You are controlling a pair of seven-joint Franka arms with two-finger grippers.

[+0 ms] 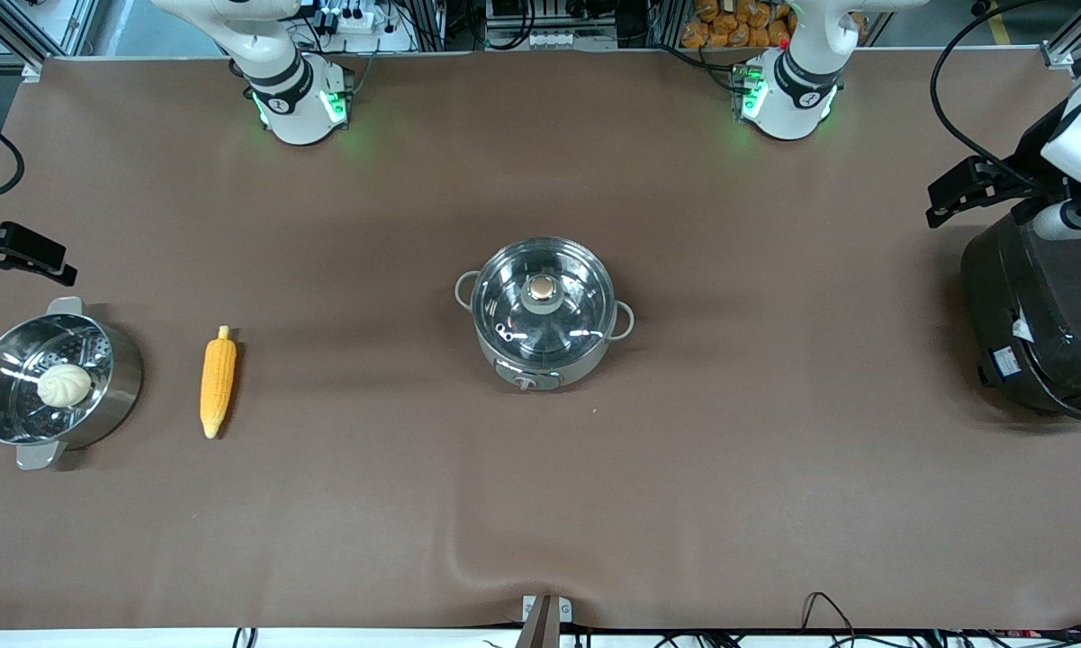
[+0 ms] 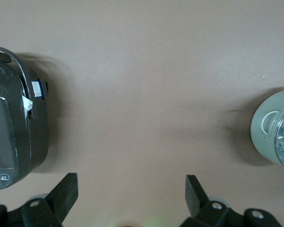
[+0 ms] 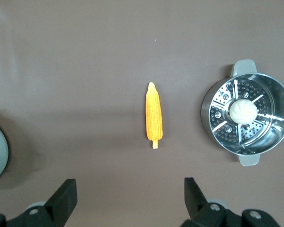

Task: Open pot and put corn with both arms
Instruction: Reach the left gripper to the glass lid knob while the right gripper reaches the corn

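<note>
Waiting wide open: left claw (image 2: 131,196) up by the black cooker (image 1: 1040,315), right claw (image 3: 130,198) above corn (image 1: 218,382). Pot (image 1: 545,310) mid-bench, glass lid (image 1: 543,304) still on; knob could slip.

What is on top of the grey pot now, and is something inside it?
A glass lid with a round knob sits on the pot, closing it. Through the glass only reflections show, so its contents cannot be judged. The corn lies on the table.
</note>
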